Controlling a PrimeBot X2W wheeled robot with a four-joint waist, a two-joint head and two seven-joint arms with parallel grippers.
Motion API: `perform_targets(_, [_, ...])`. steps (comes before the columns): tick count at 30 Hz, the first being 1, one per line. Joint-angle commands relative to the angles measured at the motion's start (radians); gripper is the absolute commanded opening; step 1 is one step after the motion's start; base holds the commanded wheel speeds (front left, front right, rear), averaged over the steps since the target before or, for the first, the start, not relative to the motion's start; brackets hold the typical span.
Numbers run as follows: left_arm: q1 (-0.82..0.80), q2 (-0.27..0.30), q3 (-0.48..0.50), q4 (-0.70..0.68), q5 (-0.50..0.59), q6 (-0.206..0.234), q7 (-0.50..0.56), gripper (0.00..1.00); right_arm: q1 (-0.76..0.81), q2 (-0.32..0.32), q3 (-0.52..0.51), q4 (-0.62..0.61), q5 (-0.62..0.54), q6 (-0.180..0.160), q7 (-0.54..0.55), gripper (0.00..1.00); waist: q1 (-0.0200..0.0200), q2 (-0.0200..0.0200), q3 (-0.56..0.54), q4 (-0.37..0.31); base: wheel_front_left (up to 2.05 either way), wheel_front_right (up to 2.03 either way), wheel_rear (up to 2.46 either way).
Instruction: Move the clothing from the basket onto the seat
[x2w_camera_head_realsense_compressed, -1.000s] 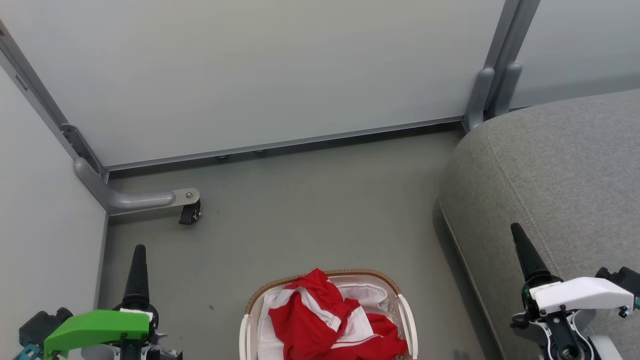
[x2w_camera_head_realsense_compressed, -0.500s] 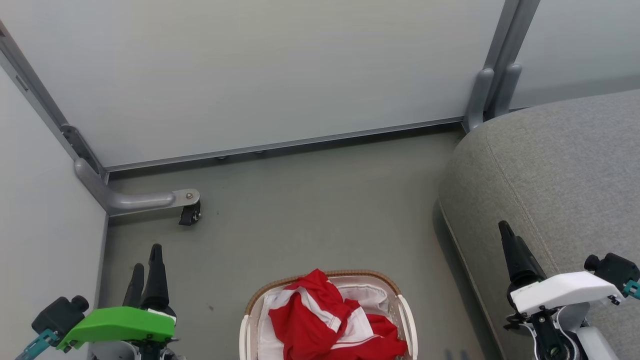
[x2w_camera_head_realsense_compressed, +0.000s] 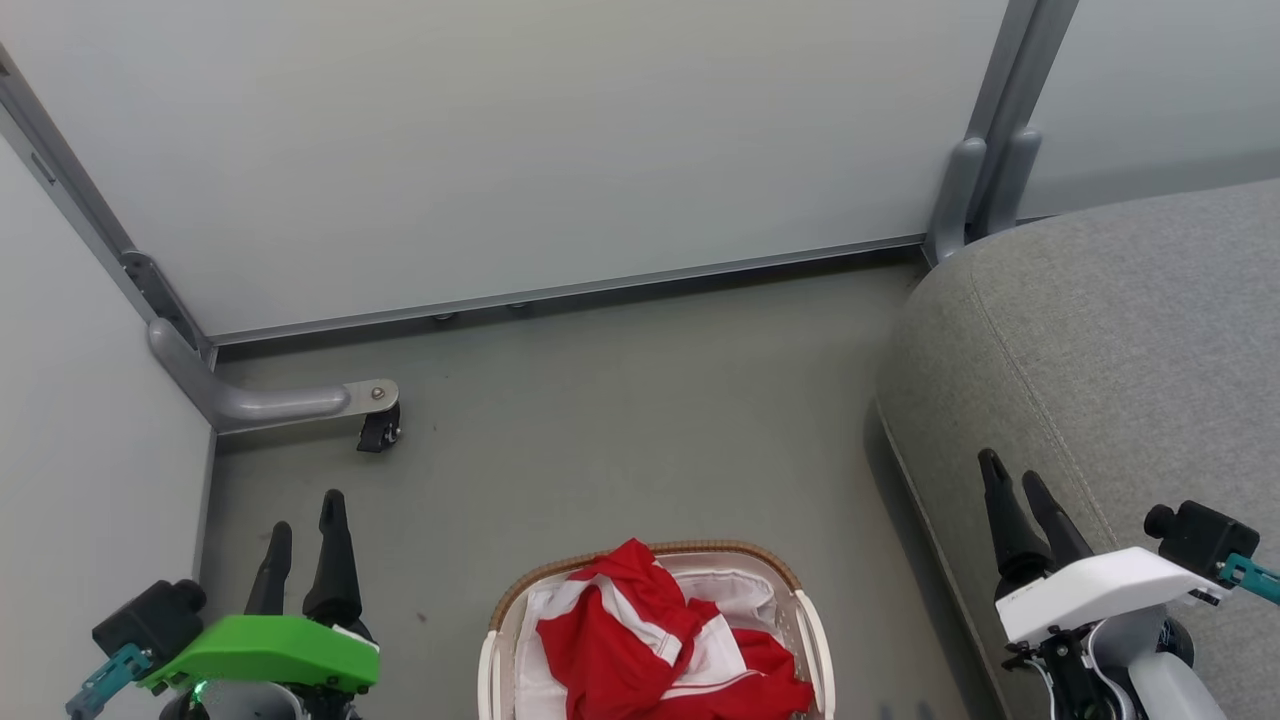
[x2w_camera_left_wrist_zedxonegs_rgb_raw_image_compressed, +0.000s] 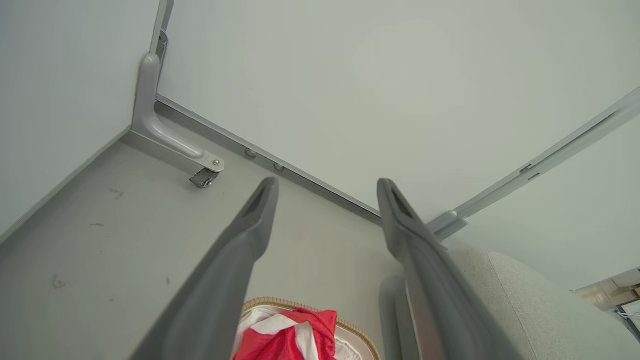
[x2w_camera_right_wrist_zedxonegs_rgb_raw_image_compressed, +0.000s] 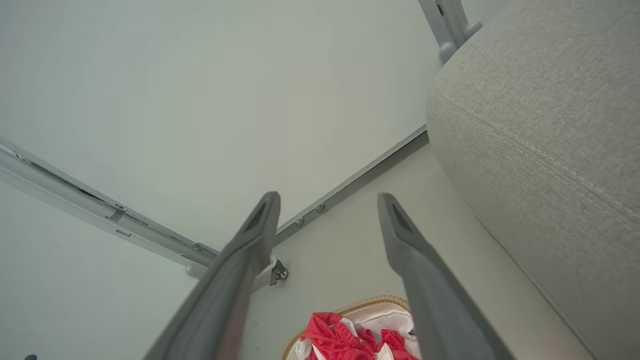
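While one basket holds red clothing, one seat

A grey-green floor runs back to a pale back panel, edged below by a metal rail. At the left corner, beside a side panel, a curved grey foot reaches over the floor, with a black caster under its tip. Two grey posts rise at the back panel's right end. Small dark scuffs mark the floor.
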Motion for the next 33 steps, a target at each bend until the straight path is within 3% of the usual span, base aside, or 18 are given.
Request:
perform_targets(1, [0.001,0.004,-0.007,-0.004,0.059,0.004,-0.016,1.00,-0.012,-0.007,0.004,-0.003,-0.057,0.000,-0.016,1.00,0.0000,0.0000,0.000,-0.001,0.00,0.00,0.00])
perform_targets(33, [0.033,-0.003,-0.067,0.006,0.339,0.015,-0.095,1.00,-0.007,0.007,0.026,0.056,-0.396,0.000,-0.096,1.00,0.0000,0.0000,0.002,-0.003,0.00,0.00,0.00])
